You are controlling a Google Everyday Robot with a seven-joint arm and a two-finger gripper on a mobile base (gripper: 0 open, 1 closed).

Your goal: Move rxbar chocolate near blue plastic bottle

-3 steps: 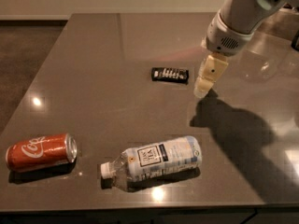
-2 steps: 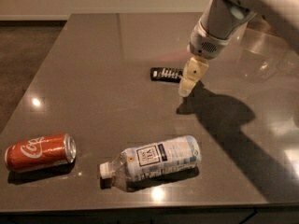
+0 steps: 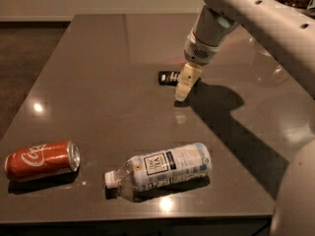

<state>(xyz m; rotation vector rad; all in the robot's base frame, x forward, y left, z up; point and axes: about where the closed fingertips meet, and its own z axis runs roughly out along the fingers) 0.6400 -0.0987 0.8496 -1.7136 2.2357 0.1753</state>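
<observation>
Camera view takes in a dark, glossy bench (image 3: 98,58) that fills most of the scene, its near edge running along the bottom and its left edge slanting away toward a pale far wall; dark floor lies to the left. Light spots glint on the surface. The robot's pale arm (image 3: 256,14) reaches in from the upper right and casts a broad shadow across the right side of the bench.

The blue plastic bottle (image 3: 162,168) lies on its side close to the near edge, white cap pointing left. A red soda can (image 3: 42,160) lies on its side at near left, well apart from the bottle.

The claw (image 3: 182,95) points down, its tip low over the middle of the bench; whether it is spread or pressed together cannot be told. The rxbar chocolate (image 3: 169,76) lies flat just left of the claw, its right end hidden behind it. Open bench stretches between the bar and the bottle.
</observation>
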